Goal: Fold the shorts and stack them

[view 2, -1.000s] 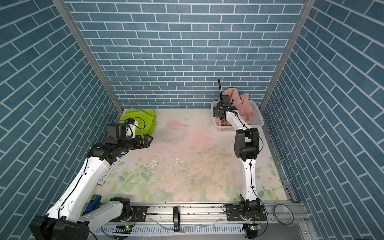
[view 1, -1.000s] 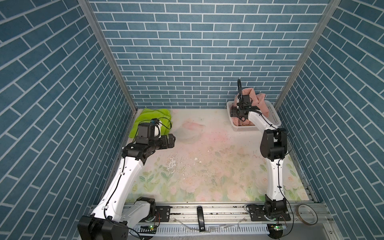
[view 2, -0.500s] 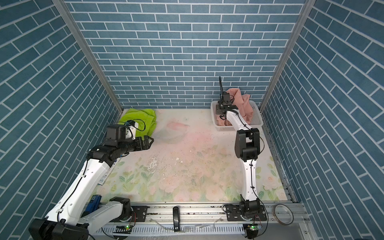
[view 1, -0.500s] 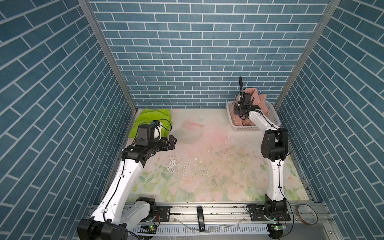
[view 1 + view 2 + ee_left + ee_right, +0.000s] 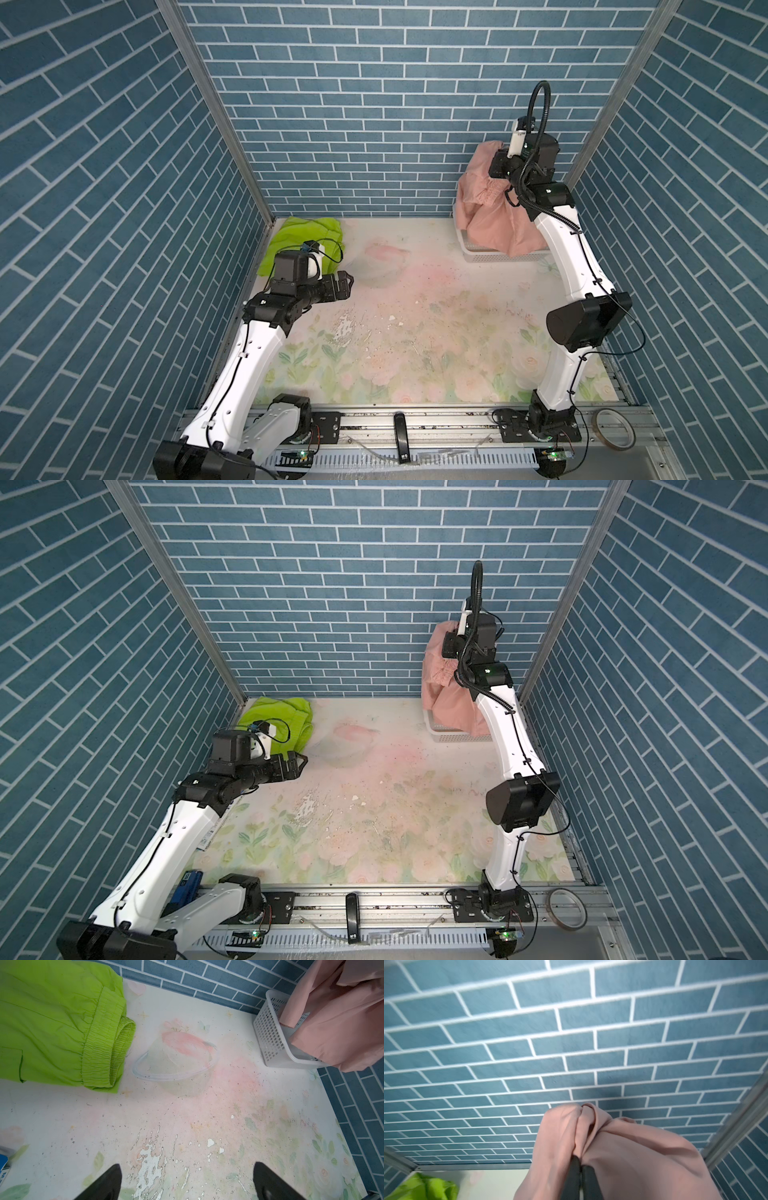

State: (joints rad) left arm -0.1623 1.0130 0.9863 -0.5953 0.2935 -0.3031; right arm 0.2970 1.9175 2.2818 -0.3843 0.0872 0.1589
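Right wrist view — Op: the right gripper (image 5: 581, 1165) has its jaws together, clamped on a bunched fold of the pink shorts (image 5: 633, 1153). In both top views the cloth hangs from it high over the basket (image 5: 498, 258), with its lower end inside the rim.

Obs: And the left side?

Op: The left gripper (image 5: 188, 1178) hovers over bare worktop (image 5: 207, 1115), jaws wide apart, holding nothing. The green shorts (image 5: 52, 1022) lie at the far left corner, against the back wall.

Obs: Plan for the lift?

Op: I'd raise straight up until the hem clears the rim, since thin cloth could snag the perforations and drag the basket. Then I'd carry it to the open middle and lower slowly so it drapes rather than heaps. My grip is mid-cloth, not on a corner, so I expect the left gripper must take the waistband to spread it flat before any fold.

Obs: Hazards?

Op: There's only a flat printed design (image 5: 176, 1064), as far as I can tell, just beside the green waistband — I could lay the pink pair over it.
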